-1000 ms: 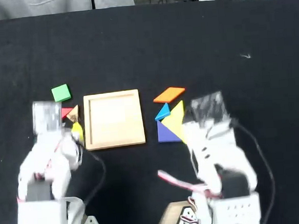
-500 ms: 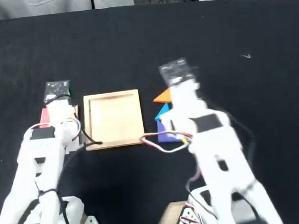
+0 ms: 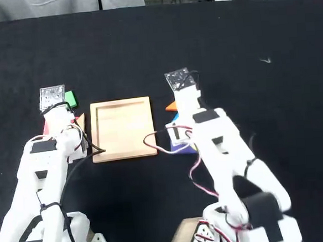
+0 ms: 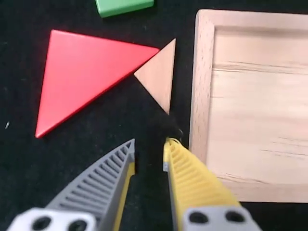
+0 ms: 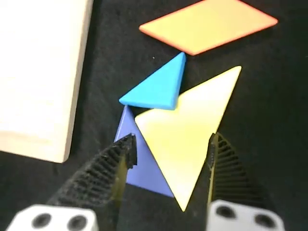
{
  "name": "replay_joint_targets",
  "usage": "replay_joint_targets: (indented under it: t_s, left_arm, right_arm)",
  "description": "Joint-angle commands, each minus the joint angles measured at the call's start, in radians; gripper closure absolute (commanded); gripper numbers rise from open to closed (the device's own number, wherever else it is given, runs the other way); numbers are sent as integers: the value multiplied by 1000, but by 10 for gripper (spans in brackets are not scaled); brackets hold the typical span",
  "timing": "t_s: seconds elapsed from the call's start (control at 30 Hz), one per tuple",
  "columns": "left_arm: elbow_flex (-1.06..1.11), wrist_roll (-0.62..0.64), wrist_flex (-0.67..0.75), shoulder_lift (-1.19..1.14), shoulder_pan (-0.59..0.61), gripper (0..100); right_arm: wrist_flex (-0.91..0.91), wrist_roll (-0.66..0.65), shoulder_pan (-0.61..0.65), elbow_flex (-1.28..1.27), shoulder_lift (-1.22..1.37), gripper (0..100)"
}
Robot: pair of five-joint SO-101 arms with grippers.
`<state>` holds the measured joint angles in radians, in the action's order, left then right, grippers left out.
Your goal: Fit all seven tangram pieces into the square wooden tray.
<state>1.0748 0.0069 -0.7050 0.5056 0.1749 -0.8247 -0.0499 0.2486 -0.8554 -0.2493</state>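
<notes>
Now right end effector, released astride the yellow triangle, should drop level, clench its edges, then head for tray at 9 o'clock.

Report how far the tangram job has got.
Done: nothing; the tray is empty. In hand: the right gripper hangs open over the yellow triangle, not gripping it. To do: all seven placements; the red triangle lies near the left gripper.
</notes>
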Motion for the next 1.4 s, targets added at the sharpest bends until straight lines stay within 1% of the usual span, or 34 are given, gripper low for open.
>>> replay_joint_targets:
  t_s: [0.0,0.23,0.33,0.5,0.63,0.73,0.93,1.03,1.17,1.27,1.37]
  left_arm:
    - [-19,12,12,0,1,891]
    - [-19,14,12,0,1,891]
    - [-19,14,12,0,1,891]
    - [-19,15,11,0,2,891]
    - [-19,15,11,0,5,891]
    - [-19,15,11,0,8,891]
    - [-19,15,11,0,8,891]
    - [-19,15,11,0,8,891]
    - [-19,15,11,0,8,891]
    - [-19,15,11,0,8,891]
    - [-19,15,11,0,8,891]
  right_arm:
    - [17,5,-15,119,76,754]
    - [9,9,-14,206,200,754]
    - [8,11,-11,203,202,754]
    - [-46,12,-8,211,202,751]
    - [-58,58,38,211,200,750]
    - [-71,63,74,209,171,750]
    - [-61,61,31,213,191,750]
    - [-95,66,28,243,209,750]
    - [-232,66,31,311,143,750]
    - [-239,64,34,288,64,751]
    - [-206,64,35,237,7,751]
